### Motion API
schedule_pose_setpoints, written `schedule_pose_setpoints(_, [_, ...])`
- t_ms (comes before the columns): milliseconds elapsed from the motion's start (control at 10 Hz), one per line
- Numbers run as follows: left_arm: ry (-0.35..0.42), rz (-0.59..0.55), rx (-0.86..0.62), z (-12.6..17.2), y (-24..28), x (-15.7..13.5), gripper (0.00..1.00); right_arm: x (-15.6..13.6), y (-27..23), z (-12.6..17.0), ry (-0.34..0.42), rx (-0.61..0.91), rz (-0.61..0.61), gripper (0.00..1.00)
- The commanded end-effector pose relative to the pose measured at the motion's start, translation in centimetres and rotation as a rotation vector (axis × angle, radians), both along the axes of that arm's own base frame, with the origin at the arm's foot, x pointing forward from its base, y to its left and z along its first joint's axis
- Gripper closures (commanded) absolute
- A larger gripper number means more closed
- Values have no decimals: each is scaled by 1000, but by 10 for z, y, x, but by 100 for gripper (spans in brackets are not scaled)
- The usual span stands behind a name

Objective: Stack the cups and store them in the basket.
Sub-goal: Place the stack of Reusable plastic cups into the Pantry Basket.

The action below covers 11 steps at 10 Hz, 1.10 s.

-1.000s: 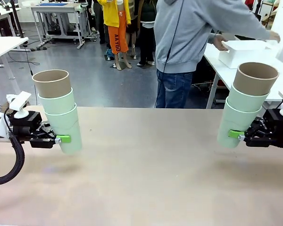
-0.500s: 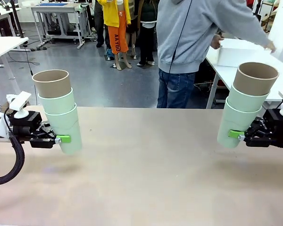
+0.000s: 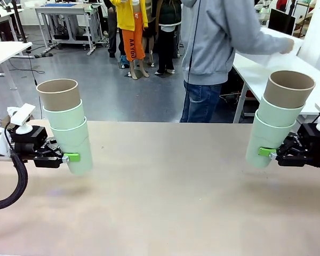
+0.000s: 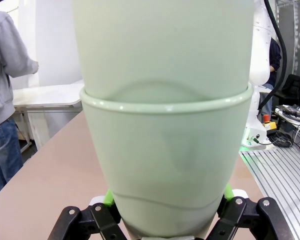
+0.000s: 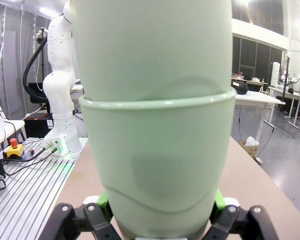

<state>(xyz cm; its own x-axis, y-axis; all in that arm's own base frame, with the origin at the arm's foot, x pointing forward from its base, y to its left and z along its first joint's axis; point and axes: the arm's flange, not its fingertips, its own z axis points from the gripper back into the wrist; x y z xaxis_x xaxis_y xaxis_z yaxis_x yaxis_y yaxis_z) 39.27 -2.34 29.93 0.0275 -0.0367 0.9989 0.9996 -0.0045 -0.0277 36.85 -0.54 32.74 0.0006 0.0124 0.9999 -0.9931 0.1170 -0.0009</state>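
- cups (image 3: pixel 69 133) at 9 and 3 o'clock: smooth, matt, plastic-looking
- bench (image 3: pixel 165 202): smooth, matt tan top
- person's grey top (image 3: pixel 218 37) at 12 o'clock: soft cloth

In the left stack (image 3: pixel 66 125) and the right stack (image 3: pixel 277 120), one cup is tan-brown and two are pale mint green. The table (image 3: pixel 165 186) is plain beige.

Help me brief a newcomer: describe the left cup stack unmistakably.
Go to the left end of the tan table. There the left pincer grips the lowest of three nested cups, two mint under one brown. Unlike the twin stack at the right end, it leans leftward.
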Motion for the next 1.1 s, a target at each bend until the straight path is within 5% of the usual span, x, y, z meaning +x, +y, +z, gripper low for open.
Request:
schedule_pose_setpoints(0, [-6, -9, 0, 4, -1, 1, 15, 2, 1, 6, -16, 7, -11, 17])
schedule_pose_setpoints(1000, [-6, -9, 0, 4, -1, 1, 15, 2, 1, 6, -16, 7, -11, 17])
